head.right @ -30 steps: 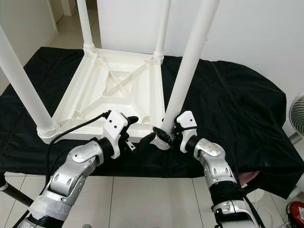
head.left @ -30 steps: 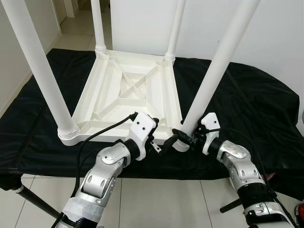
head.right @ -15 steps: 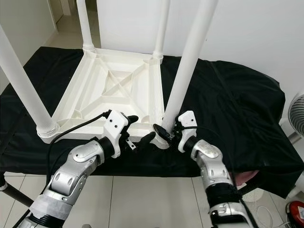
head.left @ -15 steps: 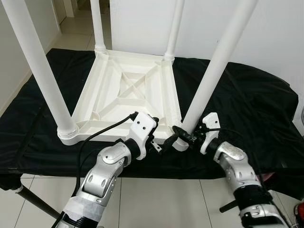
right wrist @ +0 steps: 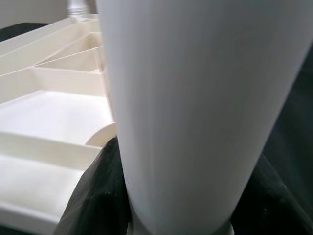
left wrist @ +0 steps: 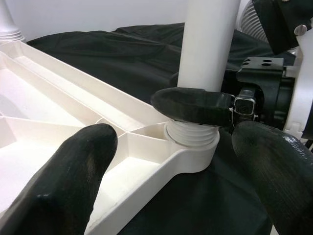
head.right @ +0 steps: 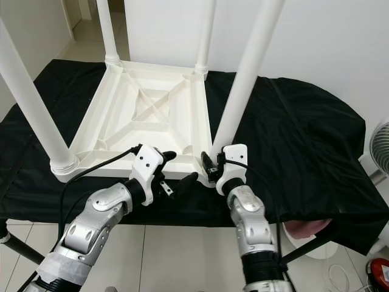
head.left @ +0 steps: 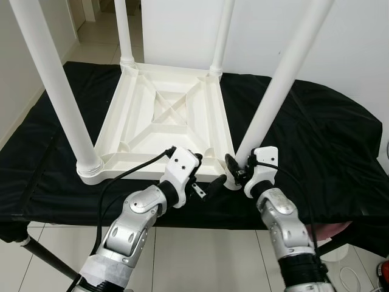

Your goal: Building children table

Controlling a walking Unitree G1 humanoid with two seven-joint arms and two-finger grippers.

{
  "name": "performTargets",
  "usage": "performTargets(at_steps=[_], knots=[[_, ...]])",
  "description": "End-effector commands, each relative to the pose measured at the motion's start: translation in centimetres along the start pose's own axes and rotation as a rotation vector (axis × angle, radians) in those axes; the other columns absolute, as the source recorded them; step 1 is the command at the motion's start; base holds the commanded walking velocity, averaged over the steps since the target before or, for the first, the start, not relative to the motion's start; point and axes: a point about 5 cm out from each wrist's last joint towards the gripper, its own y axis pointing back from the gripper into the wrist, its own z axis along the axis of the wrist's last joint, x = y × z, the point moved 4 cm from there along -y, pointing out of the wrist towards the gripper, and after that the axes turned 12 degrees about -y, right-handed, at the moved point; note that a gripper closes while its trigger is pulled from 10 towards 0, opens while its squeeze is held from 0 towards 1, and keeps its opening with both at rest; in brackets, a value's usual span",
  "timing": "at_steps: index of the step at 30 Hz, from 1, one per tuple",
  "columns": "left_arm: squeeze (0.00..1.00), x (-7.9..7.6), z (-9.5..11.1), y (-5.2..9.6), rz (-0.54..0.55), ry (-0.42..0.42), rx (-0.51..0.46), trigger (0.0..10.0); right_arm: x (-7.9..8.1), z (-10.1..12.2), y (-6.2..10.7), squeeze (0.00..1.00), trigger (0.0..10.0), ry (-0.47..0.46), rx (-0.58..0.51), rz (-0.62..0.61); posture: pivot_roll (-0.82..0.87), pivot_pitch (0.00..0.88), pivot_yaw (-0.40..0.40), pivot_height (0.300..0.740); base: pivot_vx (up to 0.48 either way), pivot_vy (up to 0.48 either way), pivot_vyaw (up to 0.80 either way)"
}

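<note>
The white children's table (head.left: 164, 121) lies upside down on a black-draped bench (head.left: 328, 152), its legs pointing up. My right gripper (head.left: 234, 171) is shut on the near-right leg (head.left: 276, 91) just above its ribbed collar. In the right wrist view the leg (right wrist: 195, 98) stands between the black fingers (right wrist: 95, 196). My left gripper (head.left: 204, 174) hovers open at the table's near edge, a little left of that corner. In the left wrist view the collar (left wrist: 193, 137) sits between its spread fingers (left wrist: 73, 171).
The near-left leg (head.left: 55, 91) rises at the left, and two far legs stand by the white wall. The bench's front edge (head.left: 61, 210) runs just under my wrists, with tiled floor below. A fan (head.right: 380, 146) and a red object (head.right: 380, 271) are at the right.
My right arm has swung in from the right to below the leg, with the wrist turning around the leg's base. The left gripper has hardly moved.
</note>
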Motion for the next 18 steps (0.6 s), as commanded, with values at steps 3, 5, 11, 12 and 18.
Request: performTargets(at_steps=[3, 5, 11, 12, 18], knots=[[0.0, 0.1, -0.1, -0.1, 0.025, -0.019, 0.01, 10.0, -1.0, -0.8, 0.5, 0.0, 10.0, 0.009, 0.021, -0.106, -0.06, 0.0, -0.079, 0.74, 0.0, 0.0, 0.0], [0.0, 0.0, 0.0, -0.2, 0.025, -0.019, 0.007, 10.0, 0.2, -1.2, 0.9, 0.0, 10.0, 0.001, 0.016, -0.146, -0.06, 0.0, -0.078, 0.74, 0.0, 0.0, 0.0], [0.0, -0.1, 0.0, -0.2, 0.024, -0.02, 0.004, 10.0, 0.5, -0.4, 1.1, 1.0, 10.0, -0.025, -0.018, -0.13, -0.06, 0.0, -0.072, 0.74, 0.0, 0.0, 0.0], [0.0, -0.1, 0.0, -0.2, 0.024, -0.02, 0.004, 10.0, 0.5, -0.4, 1.1, 1.0, 10.0, -0.025, -0.018, -0.13, -0.06, 0.0, -0.072, 0.74, 0.0, 0.0, 0.0], [0.0, 0.1, 0.1, -0.4, 0.032, -0.034, 0.0, 10.0, 0.4, 0.6, 1.2, 1.0, 10.0, -0.033, -0.046, -0.025, -0.06, 0.0, -0.068, 0.74, 0.0, 0.0, 0.0]])
